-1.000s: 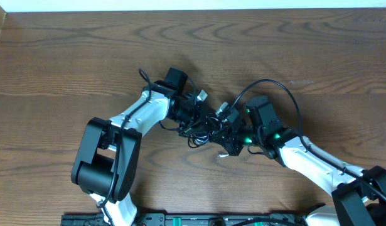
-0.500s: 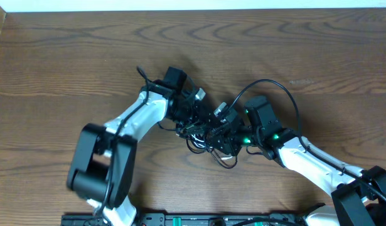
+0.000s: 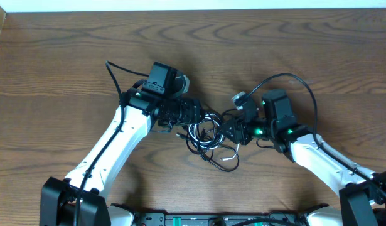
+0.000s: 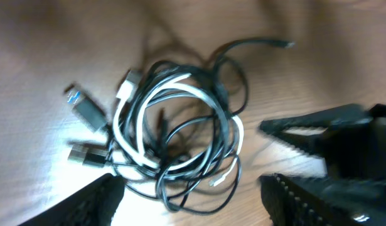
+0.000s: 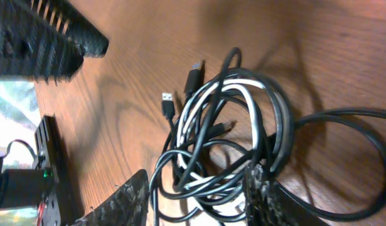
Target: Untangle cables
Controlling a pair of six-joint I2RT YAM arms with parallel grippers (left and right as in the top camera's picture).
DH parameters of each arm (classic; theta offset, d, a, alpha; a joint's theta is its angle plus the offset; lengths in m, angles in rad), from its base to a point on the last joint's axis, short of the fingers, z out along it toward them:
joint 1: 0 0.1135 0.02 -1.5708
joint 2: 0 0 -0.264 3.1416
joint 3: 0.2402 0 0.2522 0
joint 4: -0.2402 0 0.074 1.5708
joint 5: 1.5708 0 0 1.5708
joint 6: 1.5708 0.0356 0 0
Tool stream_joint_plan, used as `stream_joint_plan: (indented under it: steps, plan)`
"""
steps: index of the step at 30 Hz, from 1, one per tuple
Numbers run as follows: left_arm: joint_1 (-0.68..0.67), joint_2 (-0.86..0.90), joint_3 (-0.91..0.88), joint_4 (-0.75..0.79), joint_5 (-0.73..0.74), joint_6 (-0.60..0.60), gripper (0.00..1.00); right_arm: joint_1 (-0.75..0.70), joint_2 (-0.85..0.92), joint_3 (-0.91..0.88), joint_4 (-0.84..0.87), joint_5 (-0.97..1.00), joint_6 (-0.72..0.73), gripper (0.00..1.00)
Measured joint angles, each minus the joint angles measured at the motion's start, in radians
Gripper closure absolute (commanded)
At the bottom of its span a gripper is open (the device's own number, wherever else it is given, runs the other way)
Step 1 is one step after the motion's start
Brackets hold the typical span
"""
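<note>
**A:** Starting nearest the left wrist camera, how do the fingers stand?

**B:** The left gripper [image 4: 191,183] is spread wide, one finger at each end of the near edge of the tangle of cables [image 4: 174,125]. Nothing is pinched.

**A:** And the right one?

**B:** The right gripper [image 5: 199,176] has its fingers parted too. Strands of the tangle run between them, and black loops pass close by one finger [image 5: 263,191], but they aren't clamped.

**A:** Where does the tangle lie?

**B:** Flat on the wooden table [image 3: 293,50], between the two grippers, in one knotted coil. A white cable [image 4: 125,129] winds through the black ones.

**A:** Any ends showing?

**B:** A USB plug with a blue tongue [image 4: 80,103] and a second USB plug [image 4: 85,155] stick out on the side of the tangle away from the right gripper. On the far side a thin black lead [image 4: 255,43] trails out to a small tip.
</note>
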Motion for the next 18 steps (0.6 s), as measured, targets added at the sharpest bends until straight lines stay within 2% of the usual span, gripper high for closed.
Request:
stream_joint_plan:
  steps: [2, 4, 11, 18]
  plan:
    - [-0.004, 0.0, 0.0, -0.029, -0.022, 0.003, 0.4, -0.003, 0.0, 0.0, -0.002, 0.0, 0.015, 0.51]
    - [-0.015, 0.0, -0.005, -0.045, -0.035, 0.015, 0.42, 0.003, 0.0, 0.0, -0.009, 0.004, 0.024, 0.49]
    - [-0.104, 0.0, -0.068, -0.081, -0.069, 0.076, 0.41, 0.056, 0.0, 0.0, -0.057, 0.084, 0.073, 0.34]
    - [-0.142, 0.0, -0.074, -0.116, -0.129, 0.095, 0.41, 0.153, 0.0, 0.0, -0.111, 0.267, 0.175, 0.27]
